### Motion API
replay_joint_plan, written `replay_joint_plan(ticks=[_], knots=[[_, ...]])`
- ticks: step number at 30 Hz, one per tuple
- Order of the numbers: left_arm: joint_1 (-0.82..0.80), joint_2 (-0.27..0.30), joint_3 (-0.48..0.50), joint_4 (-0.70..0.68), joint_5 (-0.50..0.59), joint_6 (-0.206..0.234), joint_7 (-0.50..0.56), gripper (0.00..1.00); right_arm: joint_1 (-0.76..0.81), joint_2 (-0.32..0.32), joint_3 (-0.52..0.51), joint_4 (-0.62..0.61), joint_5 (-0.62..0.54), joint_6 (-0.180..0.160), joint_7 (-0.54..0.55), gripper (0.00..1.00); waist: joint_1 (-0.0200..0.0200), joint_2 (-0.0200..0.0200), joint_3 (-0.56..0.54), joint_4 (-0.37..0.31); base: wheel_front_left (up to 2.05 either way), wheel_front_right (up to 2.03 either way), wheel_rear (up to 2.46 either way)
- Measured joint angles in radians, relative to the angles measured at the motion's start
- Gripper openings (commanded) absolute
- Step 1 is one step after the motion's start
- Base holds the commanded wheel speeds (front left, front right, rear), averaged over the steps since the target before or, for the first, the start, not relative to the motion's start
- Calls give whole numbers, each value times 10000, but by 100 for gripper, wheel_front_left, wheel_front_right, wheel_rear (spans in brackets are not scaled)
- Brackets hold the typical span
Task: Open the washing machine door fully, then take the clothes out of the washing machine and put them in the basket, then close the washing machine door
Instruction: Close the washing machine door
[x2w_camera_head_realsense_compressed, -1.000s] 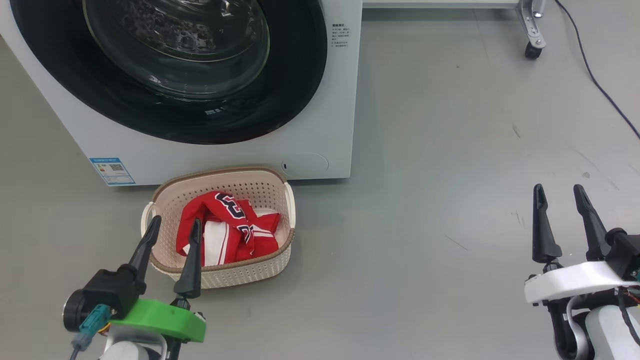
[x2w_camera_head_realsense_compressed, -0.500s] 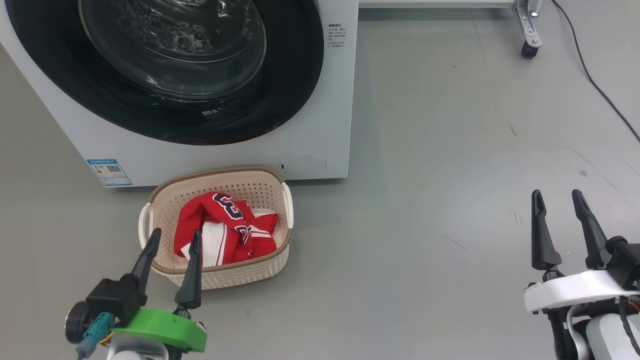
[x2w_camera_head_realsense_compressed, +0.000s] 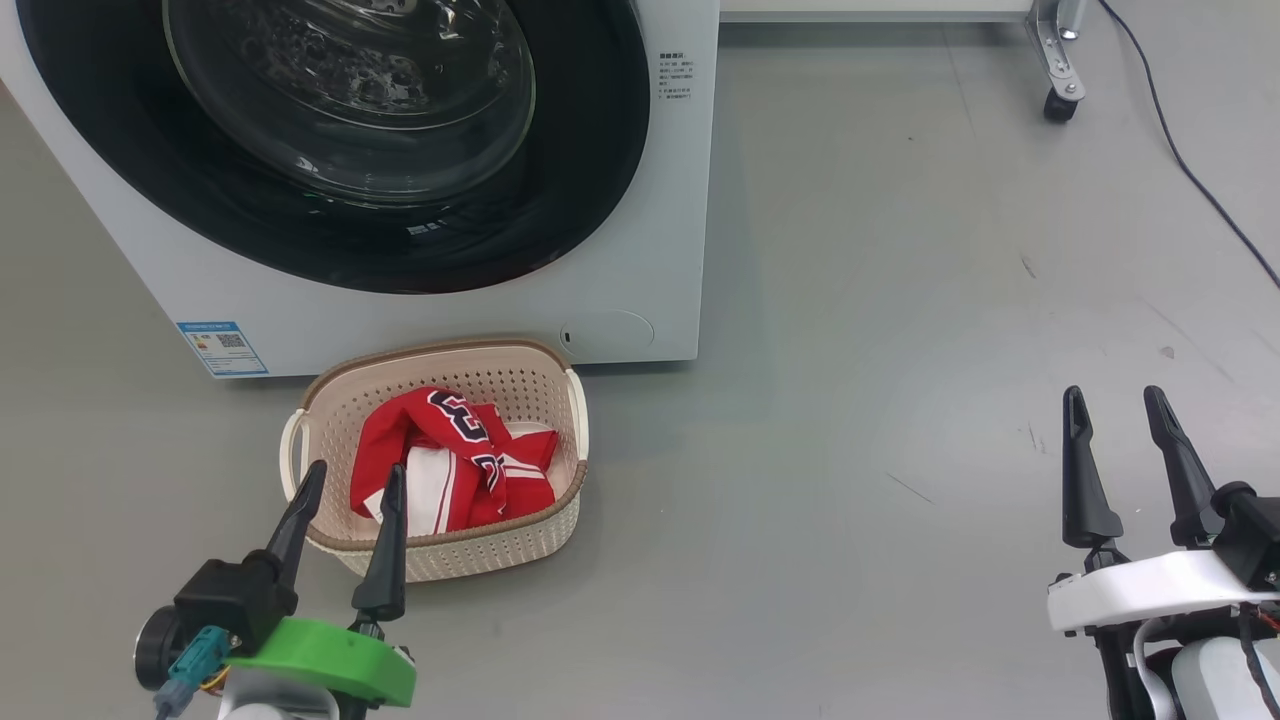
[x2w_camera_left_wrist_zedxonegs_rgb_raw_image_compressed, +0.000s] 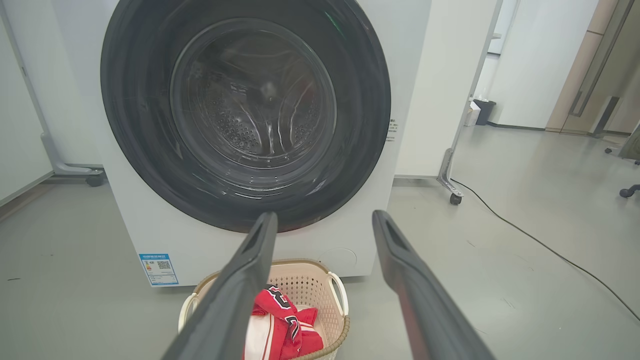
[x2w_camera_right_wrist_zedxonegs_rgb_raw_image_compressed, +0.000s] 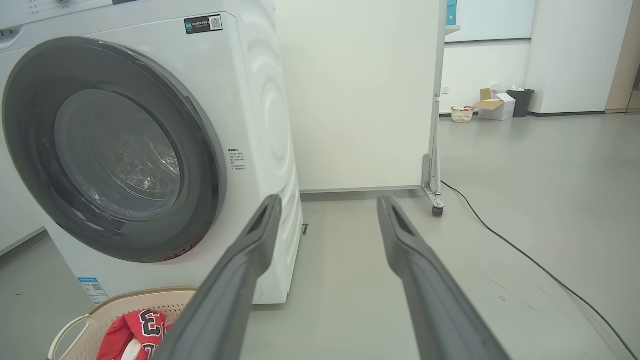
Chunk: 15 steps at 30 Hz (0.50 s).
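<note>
Door (x2w_camera_head_realsense_compressed: 400, 250): sitting shut, flush in the front of the washer (x2w_camera_head_realsense_compressed: 660, 180); the steel drum (x2w_camera_left_wrist_zedxonegs_rgb_raw_image_compressed: 250, 125) is showing through its glass bowl.
Clothes (x2w_camera_head_realsense_compressed: 450, 470): lying bunched inside the basket (x2w_camera_head_realsense_compressed: 470, 555), red fabric with white panels and dark numerals facing up.
Basket: standing upright on the floor (x2w_camera_head_realsense_compressed: 850, 400), just in front of the washer's lower front edge, below the door; whether it is touching the washer cannot be told.
Label (x2w_camera_head_realsense_compressed: 222, 347): blue sticker, sitting at the lower left corner of the washer's front.
Left jaws: standing spread wide and pinching nothing, hanging at the basket's near side, with the fingers (x2w_camera_head_realsense_compressed: 385, 560) pointing toward it and their tips overlapping its near left rim in the head view.
Right jaws: standing spread wide and empty, hanging over bare floor well to the right of the basket, fingers (x2w_camera_head_realsense_compressed: 1085, 490) pointing up the head view.
Cable (x2w_camera_head_realsense_compressed: 1180, 150): dark, trailing across the floor at the far right.
Caster (x2w_camera_head_realsense_compressed: 1060, 100): resting on the floor beyond the washer's right side, under a metal leg.
</note>
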Motion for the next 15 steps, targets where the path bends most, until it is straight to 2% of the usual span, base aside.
replay_joint_plan(ticks=[15], knots=[[92,4,-115,130,-132,0,2,100,156,63,-174,-54,-96,94,0,100,0,0,-165,9,0,0,0]])
